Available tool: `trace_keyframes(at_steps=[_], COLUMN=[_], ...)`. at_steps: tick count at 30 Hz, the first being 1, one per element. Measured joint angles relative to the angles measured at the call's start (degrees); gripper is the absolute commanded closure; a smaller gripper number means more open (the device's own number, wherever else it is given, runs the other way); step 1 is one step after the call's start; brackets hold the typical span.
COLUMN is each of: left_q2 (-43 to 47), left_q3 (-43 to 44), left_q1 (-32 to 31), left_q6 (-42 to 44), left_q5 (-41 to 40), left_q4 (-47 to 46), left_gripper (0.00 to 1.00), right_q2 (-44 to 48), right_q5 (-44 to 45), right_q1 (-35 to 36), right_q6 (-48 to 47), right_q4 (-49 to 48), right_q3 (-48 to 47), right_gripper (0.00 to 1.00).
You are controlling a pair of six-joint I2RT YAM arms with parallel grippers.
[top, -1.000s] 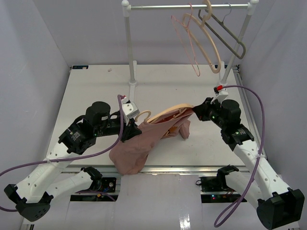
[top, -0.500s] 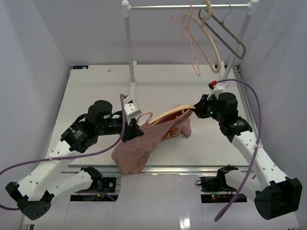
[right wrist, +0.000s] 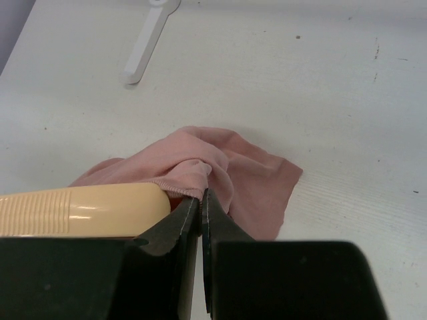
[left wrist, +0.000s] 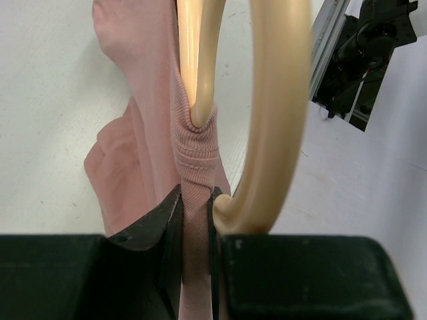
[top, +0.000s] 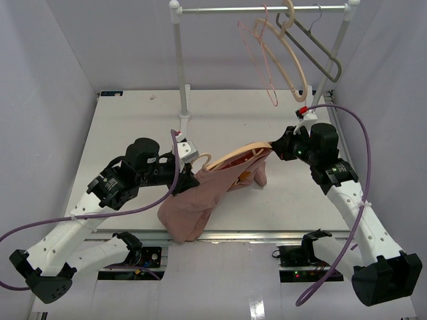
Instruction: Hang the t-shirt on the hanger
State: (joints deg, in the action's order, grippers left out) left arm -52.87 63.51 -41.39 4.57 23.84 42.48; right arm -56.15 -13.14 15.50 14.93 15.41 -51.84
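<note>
left pincer (left wrist: pixel 195 200) was clenched on the ribbed collar of the soft dusty-pink fabric t-shirt (top: pixel 190 207), right pincer (right wrist: pixel 201 200) nipped its cloth at one end of the pale beige wooden hanger (top: pixel 233 157), so dressing looked barely half done, most fabric trailing onto the white table (top: pixel 133 120).

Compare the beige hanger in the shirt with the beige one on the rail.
The task hanger lies roughly level, low over the table, partly inside the t-shirt; the rail hanger hangs by its hook from the rail, bare. Both are pale beige with thick curved arms.
</note>
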Motion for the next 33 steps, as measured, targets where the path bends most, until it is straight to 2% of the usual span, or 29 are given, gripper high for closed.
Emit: trace_keyframes(at_steps=[20, 33], left_q2=[-4.41, -5.88], left_q3=[1.51, 2.16], left_q1=[-0.23, -2.53], left_q6=[3.36, 4.65], left_q5=[-1.19, -6.58], left_q4=[-1.35, -2.43], left_gripper=[1.0, 1.0], right_q2=[-0.9, -3.48], right_q5=[1.48, 4.22], right_q1=[-1.24, -1.27], right_q6=[-2.06, -0.35], right_q4=[9.69, 13.61], right_q3=[-7.37, -12.12], right_gripper=[0.92, 0.92])
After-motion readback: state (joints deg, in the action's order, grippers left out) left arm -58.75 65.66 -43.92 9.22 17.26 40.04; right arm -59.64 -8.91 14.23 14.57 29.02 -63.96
